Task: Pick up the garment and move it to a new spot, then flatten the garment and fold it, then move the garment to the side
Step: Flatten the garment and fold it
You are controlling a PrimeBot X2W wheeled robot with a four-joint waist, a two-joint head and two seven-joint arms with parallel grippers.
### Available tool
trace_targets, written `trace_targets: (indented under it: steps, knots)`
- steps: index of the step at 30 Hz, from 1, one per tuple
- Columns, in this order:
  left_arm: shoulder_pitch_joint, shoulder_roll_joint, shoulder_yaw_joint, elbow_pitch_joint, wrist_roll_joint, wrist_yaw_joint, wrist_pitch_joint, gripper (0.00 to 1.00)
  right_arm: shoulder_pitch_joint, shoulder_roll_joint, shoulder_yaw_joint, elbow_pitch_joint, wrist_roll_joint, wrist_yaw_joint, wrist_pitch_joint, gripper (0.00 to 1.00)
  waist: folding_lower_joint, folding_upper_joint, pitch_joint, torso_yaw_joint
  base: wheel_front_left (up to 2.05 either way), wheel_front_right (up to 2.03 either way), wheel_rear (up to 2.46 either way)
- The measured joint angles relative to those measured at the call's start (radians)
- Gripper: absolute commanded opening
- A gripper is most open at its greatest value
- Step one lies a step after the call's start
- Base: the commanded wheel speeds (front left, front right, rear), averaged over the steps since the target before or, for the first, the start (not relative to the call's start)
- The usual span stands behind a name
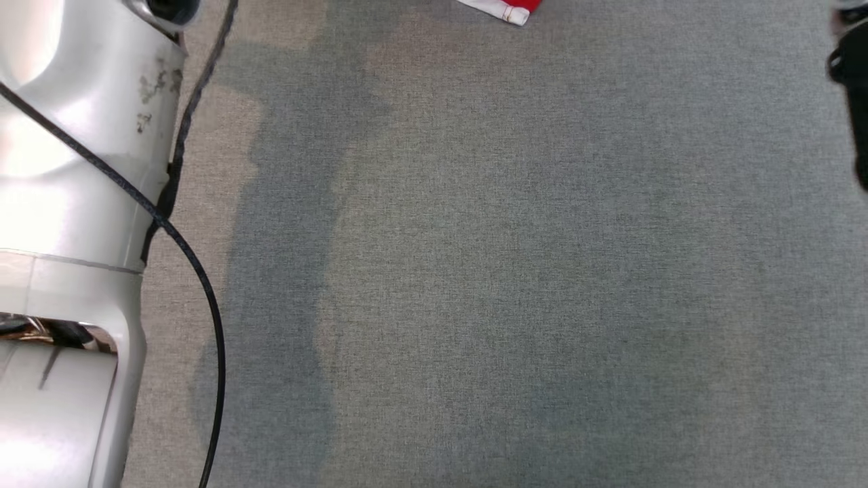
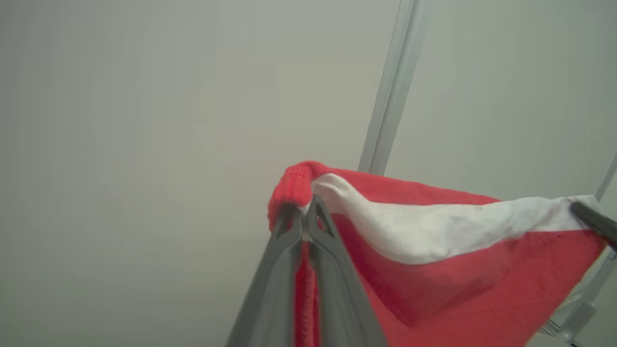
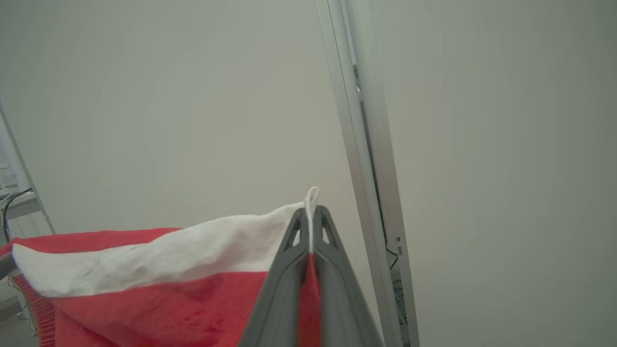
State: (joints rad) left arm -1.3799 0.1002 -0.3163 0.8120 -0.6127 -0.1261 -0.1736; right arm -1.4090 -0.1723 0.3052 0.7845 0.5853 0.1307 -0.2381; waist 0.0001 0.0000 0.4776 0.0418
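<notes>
Left wrist view: left fingers point(image 2: 284, 241) pinched shut on a red corner of the garment point(image 2: 434, 231), right fingers point(image 3: 284, 262) clamped on its white band. So it hangs stretched arm to arm over the table, neither arm nearer

No legible text or sign is found. Marks on the hem of the red-and-white knitted garment point(image 1: 508, 8) are too small to read.
</notes>
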Motion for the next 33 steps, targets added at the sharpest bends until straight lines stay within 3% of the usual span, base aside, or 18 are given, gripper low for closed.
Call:
trace_targets:
  steps: [8, 15, 23, 28, 33]
  knots:
    - [0.029, -0.027, -0.050, 0.172, -0.078, -0.004, -0.011, 0.00, 0.034, 0.032, 0.112, 0.131, 0.073, 0.000, -0.009, 0.00, 0.0000, 0.0000, 0.009, -0.015, 0.00, 0.00, 0.00]
    - [0.156, -0.038, -0.119, 0.226, -0.160, -0.004, -0.042, 0.00, 0.182, 0.031, 0.219, 0.120, 0.153, 0.000, -0.019, 0.00, 0.0000, 0.0000, 0.008, -0.028, 0.00, 0.00, 0.00]
    - [0.461, -0.035, -0.226, 0.135, -0.245, -0.004, -0.084, 0.00, 0.602, -0.051, 0.197, -0.170, 0.167, 0.000, -0.022, 0.00, 0.0000, 0.0000, -0.070, -0.018, 0.00, 0.00, 0.00]
    - [0.651, 0.024, -0.287, 0.009, -0.250, -0.005, -0.088, 0.00, 0.859, -0.071, 0.140, -0.359, 0.129, 0.000, -0.022, 0.00, -0.0001, 0.0000, -0.133, -0.019, 0.00, 0.00, 0.00]
    - [0.846, 0.112, -0.286, -0.151, -0.220, -0.003, -0.090, 0.00, 1.095, -0.063, 0.060, -0.520, 0.083, 0.000, -0.022, 0.00, 0.0000, 0.0000, -0.195, -0.027, 0.00, 0.00, 0.00]
